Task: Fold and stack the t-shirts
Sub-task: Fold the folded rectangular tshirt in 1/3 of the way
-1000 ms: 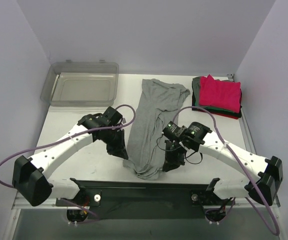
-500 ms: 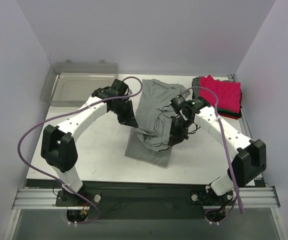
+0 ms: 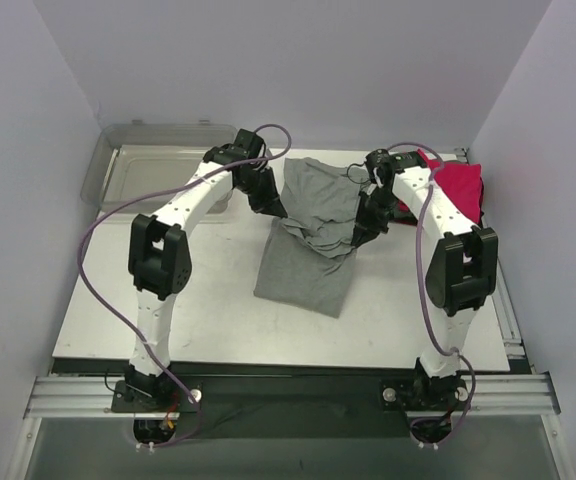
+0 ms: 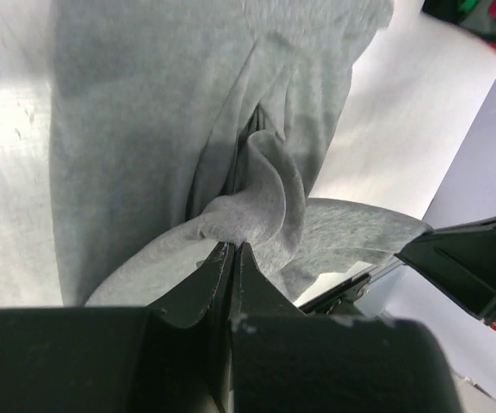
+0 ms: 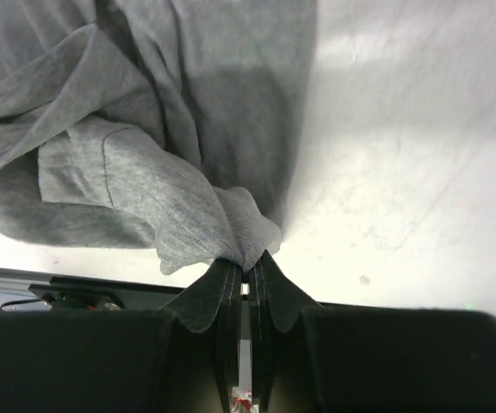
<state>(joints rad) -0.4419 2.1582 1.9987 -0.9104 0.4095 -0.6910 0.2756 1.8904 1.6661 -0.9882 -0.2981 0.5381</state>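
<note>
The heather-grey t-shirt (image 3: 306, 262) lies in the middle of the table, its near half flat and its hem end lifted and carried toward the back. My left gripper (image 3: 276, 211) is shut on the cloth at the shirt's left edge; in the left wrist view the gripper (image 4: 232, 247) pinches a bunched fold of the grey t-shirt (image 4: 188, 112). My right gripper (image 3: 360, 232) is shut on the right edge; the right wrist view has the gripper (image 5: 246, 261) holding a gathered corner of the grey t-shirt (image 5: 145, 146). Folded t-shirts, pink-red on top (image 3: 446, 186), are stacked at the back right.
A clear plastic bin (image 3: 158, 168) stands at the back left, close behind the left arm. The stack of folded shirts sits right beside the right arm's wrist. Walls close in the table (image 3: 148, 320) on the left, back and right.
Both arms have reached from the near side toward the back of the table, carrying the shirt's near end up and over its far half. Both grips held throughout.
</note>
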